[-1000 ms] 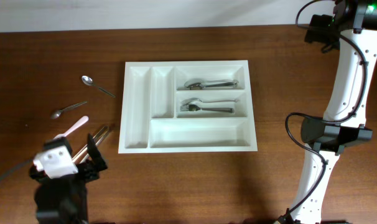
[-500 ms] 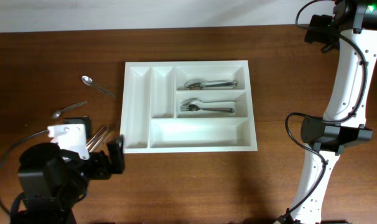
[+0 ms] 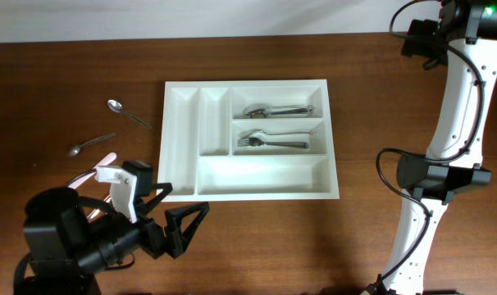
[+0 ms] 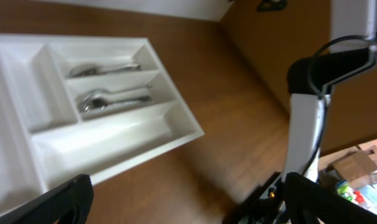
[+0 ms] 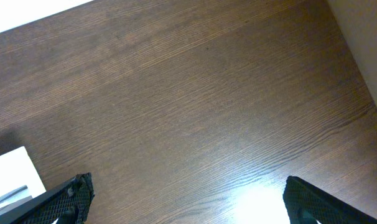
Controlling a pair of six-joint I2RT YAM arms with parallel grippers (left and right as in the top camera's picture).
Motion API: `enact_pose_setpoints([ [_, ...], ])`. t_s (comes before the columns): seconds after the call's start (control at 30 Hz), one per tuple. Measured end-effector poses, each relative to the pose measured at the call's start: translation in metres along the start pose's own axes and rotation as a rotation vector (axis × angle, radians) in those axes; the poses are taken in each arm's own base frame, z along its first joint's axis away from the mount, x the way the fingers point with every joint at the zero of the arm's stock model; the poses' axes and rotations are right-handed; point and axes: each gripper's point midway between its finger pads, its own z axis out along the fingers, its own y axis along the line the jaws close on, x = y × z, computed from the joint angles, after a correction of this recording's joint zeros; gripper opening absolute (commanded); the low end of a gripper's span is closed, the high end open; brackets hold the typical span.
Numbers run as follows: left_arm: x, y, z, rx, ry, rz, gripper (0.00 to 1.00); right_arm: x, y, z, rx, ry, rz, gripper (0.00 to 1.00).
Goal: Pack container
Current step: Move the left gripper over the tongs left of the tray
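Observation:
The container (image 3: 261, 176) is a white five-compartment tray in the middle of the table. Spoons (image 3: 277, 109) lie in its upper right compartment and forks (image 3: 271, 142) in the one below. My left gripper (image 3: 183, 211) is open and empty, just off the tray's near left corner. In the left wrist view the left gripper (image 4: 188, 205) hangs over bare wood beside the container (image 4: 107, 140). My right gripper (image 5: 191, 202) is open over bare table, with only a corner of the container (image 5: 11, 174) in view. Its jaws show partly in the overhead view.
Two loose spoons (image 3: 127, 112) (image 3: 89, 145) lie on the table left of the tray. A pink-handled utensil (image 3: 101, 162) lies near them, partly hidden by my left arm. The right arm (image 3: 453, 123) stands along the right side of the table.
My left arm has swung right, away from the loose utensils toward the tray's near left corner, with its gripper open throughout. The right arm has not moved.

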Motion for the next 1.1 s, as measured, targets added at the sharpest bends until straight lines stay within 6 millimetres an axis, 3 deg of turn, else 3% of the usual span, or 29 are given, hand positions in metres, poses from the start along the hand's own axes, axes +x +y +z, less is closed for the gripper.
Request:
enact_pose_setpoints([
  [0.17, -0.004, 0.012, 0.001, -0.065, -0.013, -0.036, 0.99, 0.0, 0.0, 0.0, 0.0, 0.0, 0.0, 0.99],
  [0.37, -0.01, 0.084, 0.013, -0.363, 0.022, -0.223, 0.99, 0.0, 0.0, 0.0, 0.0, 0.0, 0.001, 0.99],
  [0.53, 0.004, 0.155, 0.019, -0.668, 0.191, -0.363, 0.99, 0.0, 0.0, 0.0, 0.0, 0.0, 0.0, 0.99],
  [0.77, 0.016, 0.21, -0.006, -0.982, 0.429, -0.462, 0.99, 0.0, 0.0, 0.0, 0.0, 0.0, 0.0, 0.99],
  [1.1, 0.055, 0.243, -0.05, -1.154, 0.589, -0.705, 0.99, 0.0, 0.0, 0.0, 0.0, 0.0, 0.0, 0.99],
])
